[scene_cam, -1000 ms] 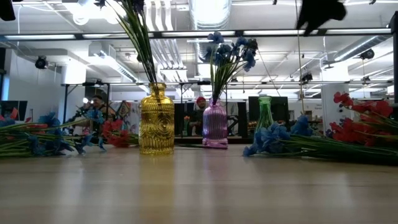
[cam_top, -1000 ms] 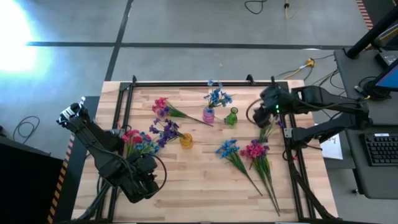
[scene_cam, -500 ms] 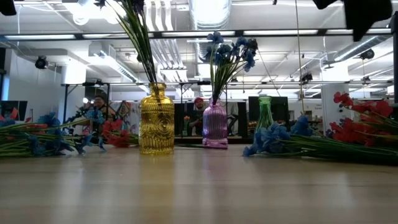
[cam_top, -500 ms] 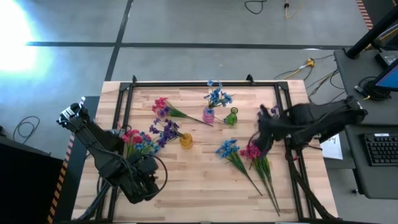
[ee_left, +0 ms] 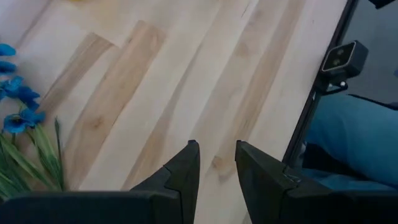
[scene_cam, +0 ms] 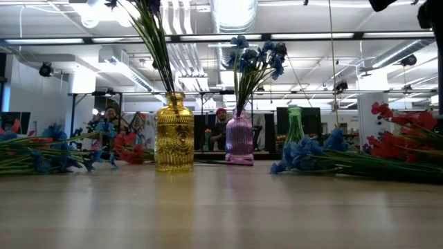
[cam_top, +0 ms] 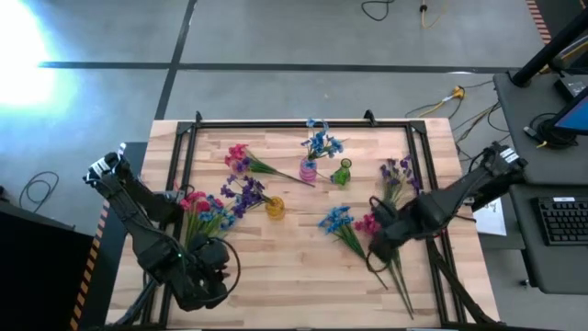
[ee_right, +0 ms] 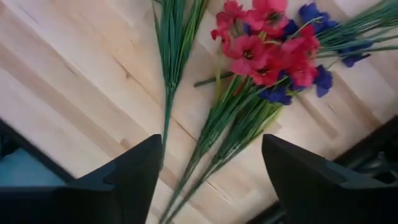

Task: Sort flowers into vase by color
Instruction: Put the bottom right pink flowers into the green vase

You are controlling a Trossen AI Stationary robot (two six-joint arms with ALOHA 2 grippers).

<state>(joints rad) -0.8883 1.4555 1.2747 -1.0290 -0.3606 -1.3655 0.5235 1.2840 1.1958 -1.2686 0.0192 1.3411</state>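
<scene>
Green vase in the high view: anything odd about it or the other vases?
The green vase stands upright but empty, while the yellow vase holds purple sprigs and the pink vase blue ones. Red flowers lie loose on the table. Nothing spilled or toppled.

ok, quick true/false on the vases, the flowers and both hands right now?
1. The pink vase holds blue flowers. True.
2. The green vase is full of red flowers. False: it stands empty.
3. The right hand hangs open over the red flowers lying on the table. True.
4. The left hand grips a stem. False: nothing sits between its fingers; it is at the table's near left corner.
5. The yellow vase lies on its side. False: it stands upright with stems in it.
</scene>
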